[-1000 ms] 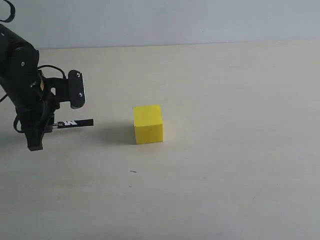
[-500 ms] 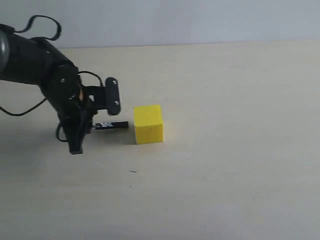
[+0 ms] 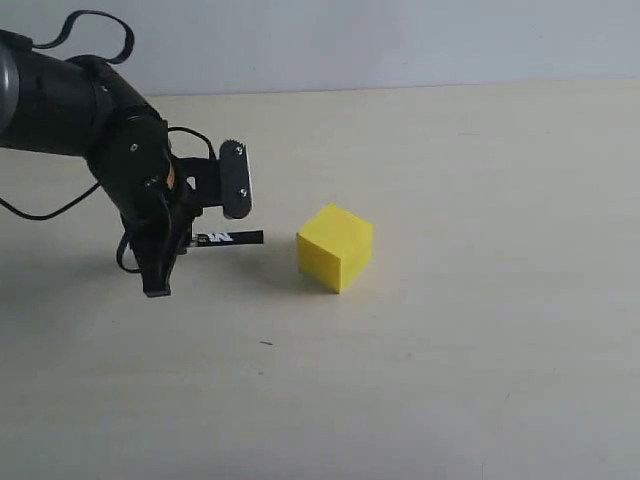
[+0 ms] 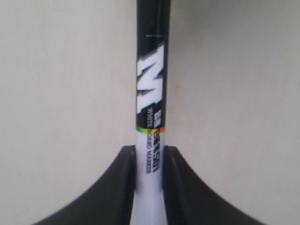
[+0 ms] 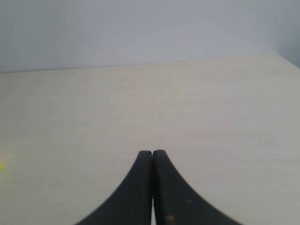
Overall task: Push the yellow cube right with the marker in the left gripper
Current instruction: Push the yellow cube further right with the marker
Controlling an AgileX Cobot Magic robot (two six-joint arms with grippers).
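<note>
The yellow cube [image 3: 336, 247] rests on the table, turned so one corner faces the front. Left of it, my left gripper [image 3: 186, 241] is shut on the marker [image 3: 230, 238], which lies level with its black end pointing at the cube. A short gap separates that end from the cube. In the left wrist view the fingers [image 4: 125, 168] clamp the marker's [image 4: 151, 98] white barrel in my left gripper [image 4: 150, 154]. My right gripper [image 5: 152, 153] is shut on nothing and is out of the exterior view. A yellow sliver of the cube [image 5: 1, 165] shows at the right wrist view's left edge.
The pale table [image 3: 480, 380] ends at a grey wall [image 3: 400, 40] behind. A tiny dark speck [image 3: 265, 343] lies in front of the cube. Black cables [image 3: 95, 25] loop above the left arm.
The left gripper swept right with the marker. The cube slid right and turned about its vertical axis; the marker's end, near the cube half a second ago, now stands apart from it.
</note>
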